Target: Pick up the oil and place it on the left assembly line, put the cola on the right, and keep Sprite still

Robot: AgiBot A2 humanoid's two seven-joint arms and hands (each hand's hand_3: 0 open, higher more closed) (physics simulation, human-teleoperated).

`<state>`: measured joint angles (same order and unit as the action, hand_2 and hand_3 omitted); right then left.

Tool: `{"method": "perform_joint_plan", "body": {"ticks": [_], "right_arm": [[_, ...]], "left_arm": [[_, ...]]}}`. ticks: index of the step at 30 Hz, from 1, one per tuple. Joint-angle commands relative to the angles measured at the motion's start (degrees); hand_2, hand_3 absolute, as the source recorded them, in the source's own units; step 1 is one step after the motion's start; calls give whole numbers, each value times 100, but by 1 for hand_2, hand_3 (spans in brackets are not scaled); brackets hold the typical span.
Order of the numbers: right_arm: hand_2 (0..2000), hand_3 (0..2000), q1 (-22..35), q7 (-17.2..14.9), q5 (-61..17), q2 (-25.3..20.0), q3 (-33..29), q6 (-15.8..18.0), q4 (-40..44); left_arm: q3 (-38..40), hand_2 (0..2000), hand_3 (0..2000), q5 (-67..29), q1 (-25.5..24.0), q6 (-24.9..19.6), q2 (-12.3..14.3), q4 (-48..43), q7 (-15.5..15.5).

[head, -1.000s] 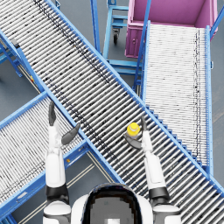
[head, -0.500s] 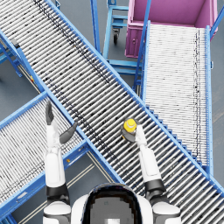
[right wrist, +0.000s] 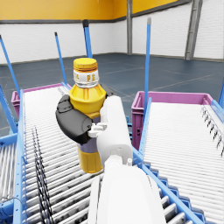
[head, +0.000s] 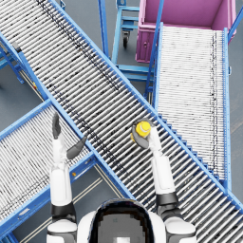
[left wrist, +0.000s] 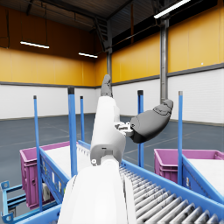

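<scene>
Oil bottle (right wrist: 85,97) upright, right fingers (right wrist: 71,123) wrapped round it; left fingers (left wrist: 151,122) spread, empty.

One oil bottle (right wrist: 89,98) of glossy yellow plastic with a matt yellow cap (right wrist: 85,64); right hand (right wrist: 73,122), matt dark shell; forearm (right wrist: 118,135), smooth glossy white plastic; conveyor rollers (head: 95,95), bare silvery metal; frame rails (head: 102,23), blue-painted metal; bin (head: 144,47), upper right, matt magenta plastic.

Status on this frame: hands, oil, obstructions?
Left hand open, raised. Right hand grips oil bottle upright at middle conveyor. Nothing seen blocking.
</scene>
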<state>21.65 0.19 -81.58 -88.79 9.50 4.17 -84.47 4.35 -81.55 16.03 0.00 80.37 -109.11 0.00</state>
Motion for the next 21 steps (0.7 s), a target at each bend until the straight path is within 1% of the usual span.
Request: {"method": "perform_joint_plan", "body": {"ticks": [1, 2, 5, 6, 7, 8, 11, 12, 13, 14, 16, 21], "right_arm": [[2000, 2000, 647, -2, 0, 883, 949, 7, -570], [2000, 2000, 552, -2, 3, 65, 227, 6, -644], [2000, 2000, 755, 3, -1, -59, 382, 35, -772], [2000, 2000, 791, 6, 0, -94, 420, 33, -847], [2000, 2000, 923, 6, 0, 236, 783, 39, -878], [2000, 2000, 893, 7, 1, -41, 604, 27, -948], [2000, 2000, 982, 6, -1, -112, 728, 64, -1059], [2000, 2000, 2003, 4, 0, 1820, 2744, 70, -1083], [2000, 2000, 1205, 8, 4, 339, 1242, 39, -1100], [2000, 2000, 1221, 10, -2, 379, 1325, 89, -1147], [2000, 2000, 1203, -1, -3, 350, 1490, 40, -1228], [2000, 2000, 1109, -6, -3, 315, 1904, 51, -1411]], "left_arm": [[-222, 0, 0, 0, -84, 0, 6, -10, 0], [-270, 0, 0, 0, -128, 0, 10, 6, 0], [-564, 0, 0, 0, -338, 0, 1, 33, 0], [-776, 0, 0, 0, -405, 0, -13, -40, 0], [-1018, 0, 0, 0, -460, 0, -31, -103, 0], [-1096, 0, 0, 0, -487, 0, -34, -75, 0], [-1439, 0, 0, -1, -558, 0, -44, -79, 0], [-1515, 0, 0, -1, -595, 0, -53, -114, 0], [-1600, 0, 0, -253, -573, 0, -33, -106, 0], [-1740, 0, 0, -510, -570, 0, -21, -106, 0], [-1902, 0, 0, -952, -451, 0, 77, -12, 0], [-2010, 0, 0, -1330, -212, 0, 283, 190, 0]]}}
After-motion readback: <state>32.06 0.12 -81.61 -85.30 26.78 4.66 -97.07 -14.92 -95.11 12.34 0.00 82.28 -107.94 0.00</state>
